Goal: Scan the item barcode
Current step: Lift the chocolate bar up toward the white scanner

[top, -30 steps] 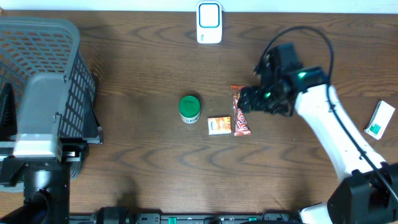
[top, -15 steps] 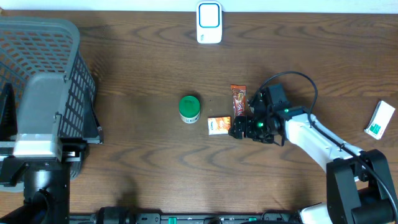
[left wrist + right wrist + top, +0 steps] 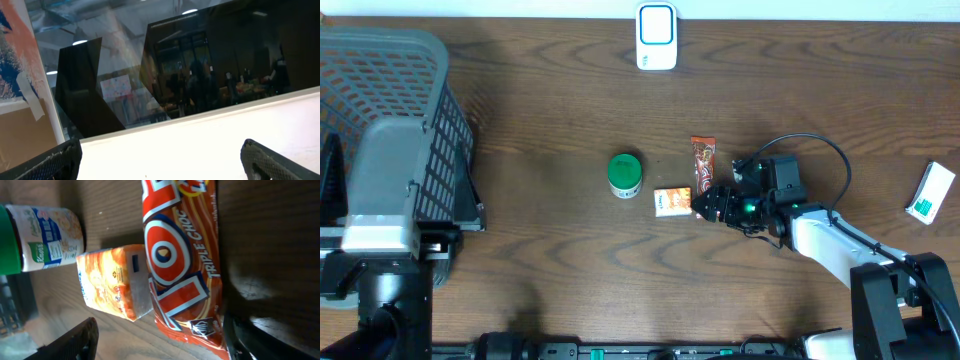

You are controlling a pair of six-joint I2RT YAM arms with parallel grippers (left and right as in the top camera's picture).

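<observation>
A red and orange chocolate bar wrapper (image 3: 703,160) lies flat on the wooden table near the middle, large in the right wrist view (image 3: 182,275). My right gripper (image 3: 706,204) is low over its near end and open. One finger (image 3: 75,339) stands to the left on bare wood and the other (image 3: 260,335) against the wrapper's right edge, so the bar's end (image 3: 200,330) sits between them. The white scanner (image 3: 656,36) stands at the far edge. My left gripper (image 3: 160,157) is open and empty, its camera facing a window and a white surface.
A small orange box (image 3: 671,201) lies right beside the bar's left side, close to the left finger. A green-lidded can (image 3: 625,175) lies further left. A grey mesh basket (image 3: 390,90) fills the left side. A white and green box (image 3: 929,193) lies at the right edge.
My right arm has come down and swung toward the near end of the chocolate bar, and its jaws have narrowed somewhat. The left arm and the objects have not moved.
</observation>
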